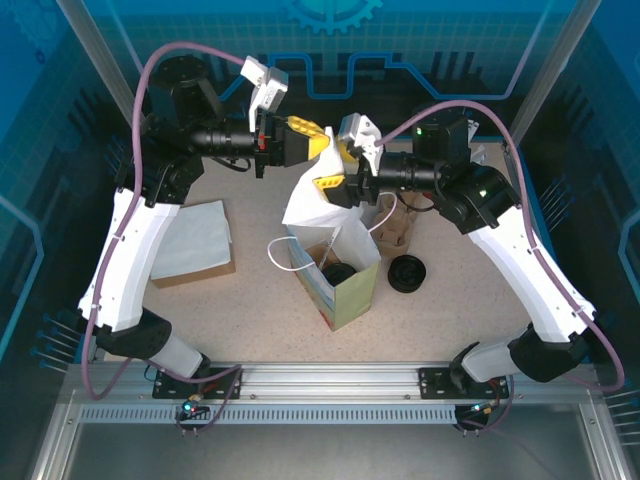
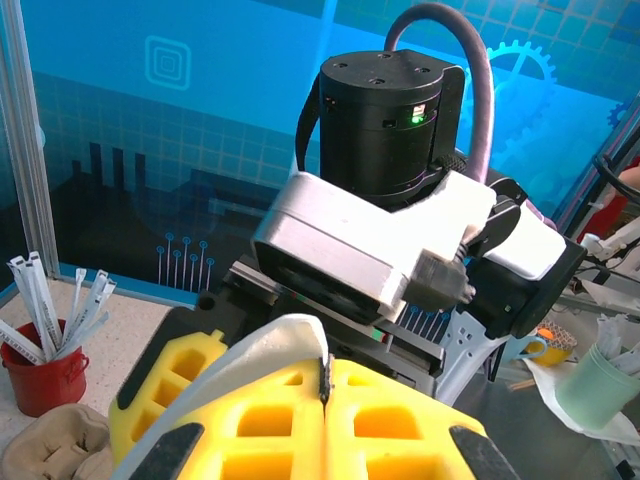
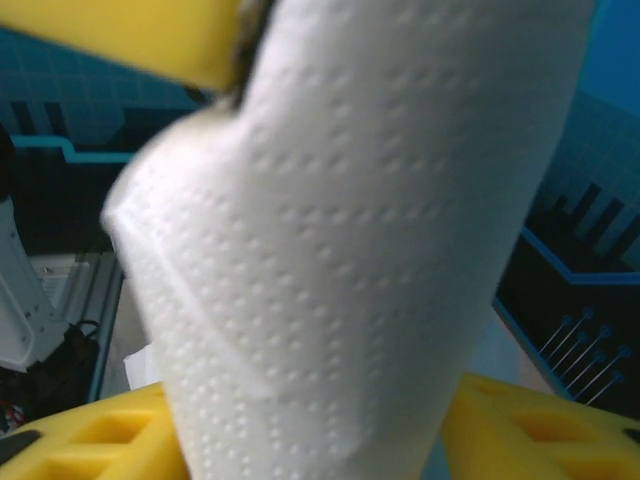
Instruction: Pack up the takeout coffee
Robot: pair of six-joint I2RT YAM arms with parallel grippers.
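Napkin (image 1: 308,205) hangs above bag rim (image 1: 375,262), left pincer (image 1: 320,140) clenched on it (right pincer (image 1: 333,172): cannot tell).

One coffee (image 1: 338,272), one bag (image 1: 352,296), one napkin (image 1: 308,205)

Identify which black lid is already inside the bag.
The black lid visible down through the open top of the paper bag. The other, the loose lid stack, sits on the table to the bag's right, outside it.
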